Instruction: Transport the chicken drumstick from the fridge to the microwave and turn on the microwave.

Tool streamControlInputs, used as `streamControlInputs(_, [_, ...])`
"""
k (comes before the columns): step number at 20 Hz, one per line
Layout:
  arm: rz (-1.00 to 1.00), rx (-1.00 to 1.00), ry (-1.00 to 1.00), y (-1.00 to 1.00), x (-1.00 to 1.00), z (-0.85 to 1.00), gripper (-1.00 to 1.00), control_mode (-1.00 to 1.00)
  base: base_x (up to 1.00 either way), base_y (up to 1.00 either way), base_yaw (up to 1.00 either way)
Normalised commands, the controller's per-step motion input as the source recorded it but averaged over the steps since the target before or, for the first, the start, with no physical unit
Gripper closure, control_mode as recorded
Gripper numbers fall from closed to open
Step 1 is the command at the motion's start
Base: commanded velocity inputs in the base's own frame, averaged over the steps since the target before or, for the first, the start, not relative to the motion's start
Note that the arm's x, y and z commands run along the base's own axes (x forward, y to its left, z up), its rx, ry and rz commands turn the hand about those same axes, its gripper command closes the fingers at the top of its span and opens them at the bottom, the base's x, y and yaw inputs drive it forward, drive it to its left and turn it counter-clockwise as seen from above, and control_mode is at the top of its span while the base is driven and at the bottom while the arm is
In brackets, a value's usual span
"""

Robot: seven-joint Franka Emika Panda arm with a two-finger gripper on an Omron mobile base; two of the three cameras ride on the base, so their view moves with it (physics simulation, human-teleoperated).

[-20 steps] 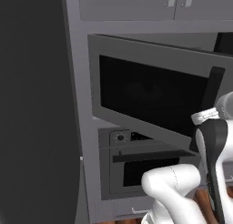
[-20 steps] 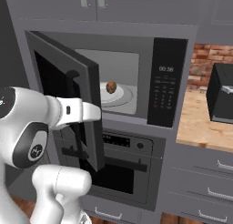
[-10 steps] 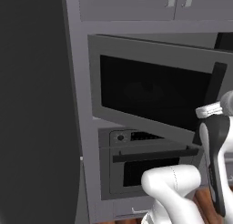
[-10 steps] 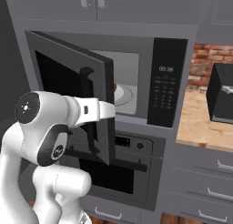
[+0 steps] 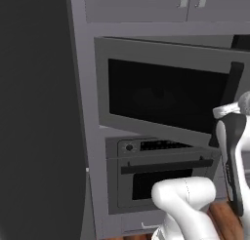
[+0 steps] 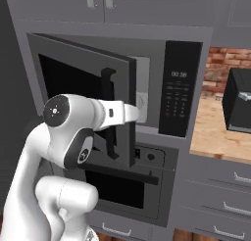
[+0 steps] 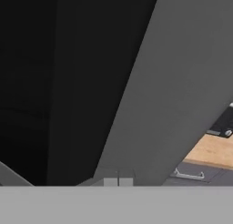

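Note:
The microwave [image 6: 179,95] is a grey built-in box with a black keypad panel. Its dark-window door [image 6: 83,88] stands ajar, well swung toward the opening, and its vertical bar handle [image 6: 109,112] faces me. My gripper [image 6: 133,112] is shut and empty, pressed against the door's outer face near the free edge. In the hand view the shut gripper [image 7: 118,182] sits tight against the door's grey frame [image 7: 173,91], beside the dark window. The chicken drumstick is hidden behind the door. The fridge [image 5: 39,136] is the tall dark slab at left.
An oven [image 6: 147,156] with knobs and a horizontal handle sits right below the microwave. A wooden counter [image 6: 215,132] at right carries a black box appliance [image 6: 240,100], with drawers [image 6: 220,186] under it. Upper cabinets [image 6: 98,0] hang above.
The microwave door has swung further toward shut, with my arm following it rightward. The drumstick on the turntable, visible a second ago, is now covered by the door.

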Motion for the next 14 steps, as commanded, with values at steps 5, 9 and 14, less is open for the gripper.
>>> streamControlInputs(5, [0.0,0.04,0.0,0.0,0.65,-0.11,1.0,-1.0,0.0,0.0,0.0])
streamControlInputs(9, [0.0,0.01,0.0,0.0,0.61,-0.22,1.0,-1.0,0.0,0.0,0.0])
streamControlInputs(14, [0.0,0.0,0.0,0.0,0.63,-0.25,1.0,-1.0,0.0,0.0,0.0])
